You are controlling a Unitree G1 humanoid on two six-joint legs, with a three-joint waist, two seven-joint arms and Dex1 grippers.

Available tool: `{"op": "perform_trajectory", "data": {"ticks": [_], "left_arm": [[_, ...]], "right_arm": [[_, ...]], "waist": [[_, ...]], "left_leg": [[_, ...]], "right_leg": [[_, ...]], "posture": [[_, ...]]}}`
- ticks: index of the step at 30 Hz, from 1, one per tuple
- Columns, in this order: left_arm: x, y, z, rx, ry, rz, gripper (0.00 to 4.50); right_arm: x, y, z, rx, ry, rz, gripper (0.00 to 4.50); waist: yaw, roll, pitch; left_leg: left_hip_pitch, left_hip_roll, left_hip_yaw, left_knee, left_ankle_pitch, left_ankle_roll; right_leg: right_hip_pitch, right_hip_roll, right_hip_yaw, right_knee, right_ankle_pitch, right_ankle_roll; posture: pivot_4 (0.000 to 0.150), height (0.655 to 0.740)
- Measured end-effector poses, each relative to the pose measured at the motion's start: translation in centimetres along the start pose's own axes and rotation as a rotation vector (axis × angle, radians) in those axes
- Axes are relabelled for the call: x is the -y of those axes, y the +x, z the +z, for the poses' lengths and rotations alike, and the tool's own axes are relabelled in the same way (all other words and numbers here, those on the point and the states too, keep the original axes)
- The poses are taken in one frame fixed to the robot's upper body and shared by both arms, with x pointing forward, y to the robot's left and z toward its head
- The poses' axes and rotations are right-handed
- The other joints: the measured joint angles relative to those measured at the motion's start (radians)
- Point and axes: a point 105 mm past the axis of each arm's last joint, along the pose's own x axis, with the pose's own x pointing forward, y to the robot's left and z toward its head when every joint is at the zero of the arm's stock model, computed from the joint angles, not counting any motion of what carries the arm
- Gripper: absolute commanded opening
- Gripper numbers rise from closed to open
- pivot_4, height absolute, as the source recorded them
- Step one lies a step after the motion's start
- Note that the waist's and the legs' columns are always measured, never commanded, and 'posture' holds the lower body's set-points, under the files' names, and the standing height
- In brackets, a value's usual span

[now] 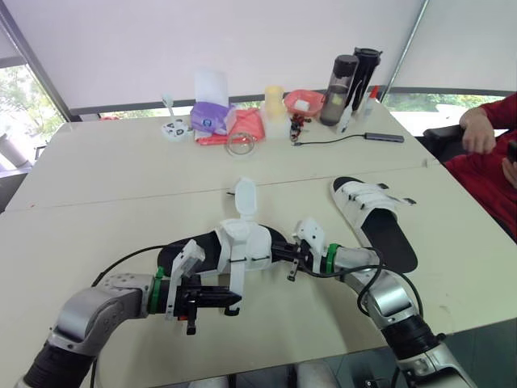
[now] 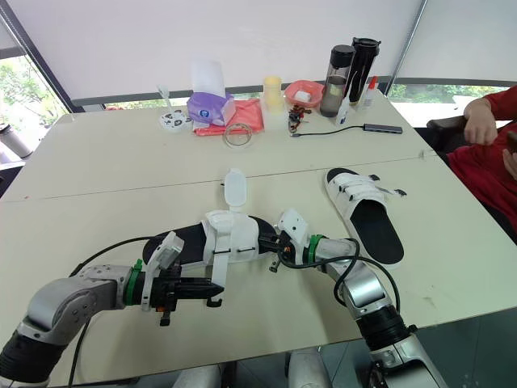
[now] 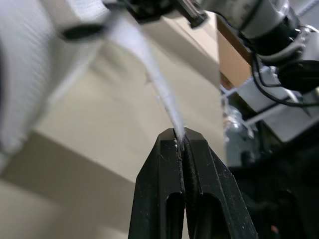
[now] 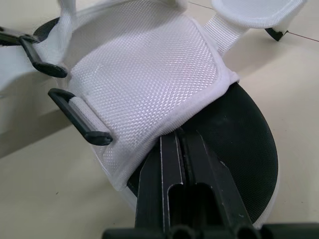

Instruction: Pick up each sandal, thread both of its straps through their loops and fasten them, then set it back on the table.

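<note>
Pale tabletop (image 1: 113, 170) carries one sandal (image 1: 242, 241) near its front edge, held between both tools, and a second sandal (image 1: 376, 218) lying nearer the right edge. The first sandal's strap (image 3: 149, 74) is pinched in the fully closed left tool (image 3: 180, 133), while the right tool (image 4: 177, 139) is closed on the edge of its white upper.

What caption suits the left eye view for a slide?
Left hand pinches the strap of a sandal that the right hand grips; a second sandal lies beside.

Black-soled sandal (image 1: 242, 246), white straps undone, sits between the grippers: left gripper (image 1: 233, 303) pinches its hanging strap (image 1: 239, 279), right gripper (image 1: 284, 255) its upper; second sandal (image 1: 376, 218) lies flat beyond the right
</note>
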Motion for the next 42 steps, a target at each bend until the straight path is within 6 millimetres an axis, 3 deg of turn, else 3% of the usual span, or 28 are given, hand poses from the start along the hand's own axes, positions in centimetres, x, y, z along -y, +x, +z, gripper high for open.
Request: {"op": "perform_trajectory", "data": {"ticks": [8, 20, 26, 32, 42], "left_arm": [[1.6, -0.7, -2.2, -0.028, -0.110, -0.030, 0.09], [3.1, -0.9, -1.4, -0.057, -0.102, -0.057, 0.09], [3.8, -0.5, 0.6, 0.010, -0.097, -0.106, 0.09], [4.2, -0.1, 3.9, 0.130, -0.091, -0.141, 0.09], [1.6, -0.5, 9.3, 0.432, -0.297, -0.129, 0.09]], "right_arm": [[0.0, 0.0, 0.0, -0.001, 0.001, -0.001, 0.00], [-0.1, 0.0, 0.0, -0.002, 0.001, 0.009, 0.00], [0.0, 0.0, -0.1, -0.003, 0.001, 0.008, 0.00], [0.0, 0.1, -0.1, -0.004, 0.005, 0.008, 0.00], [0.1, 0.2, -0.2, -0.008, -0.005, 0.011, 0.00]], "waist": [[0.000, 0.000, -0.001], [0.000, 0.001, -0.003], [0.000, 0.001, -0.003], [0.000, 0.000, -0.003], [0.001, -0.001, -0.003]], "left_leg": [[0.000, 0.000, 0.000, 0.000, -0.002, -0.003], [0.000, 0.000, 0.000, 0.000, -0.002, -0.004], [0.001, 0.000, 0.000, 0.000, -0.002, -0.003], [0.004, 0.000, 0.000, 0.001, -0.002, -0.003], [0.009, 0.000, 0.000, 0.001, -0.002, -0.003]], "right_leg": [[0.000, 0.000, 0.000, 0.000, 0.000, 0.000], [0.000, 0.000, 0.000, 0.000, 0.000, -0.001], [0.000, 0.001, 0.000, 0.000, 0.000, 0.000], [0.003, 0.001, 0.000, 0.000, 0.000, 0.000], [0.008, 0.002, 0.001, 0.001, 0.000, 0.000]], "posture": [[0.150, 0.7400], [0.150, 0.7400], [0.150, 0.7400], [0.150, 0.7400], [0.150, 0.7400]]}}
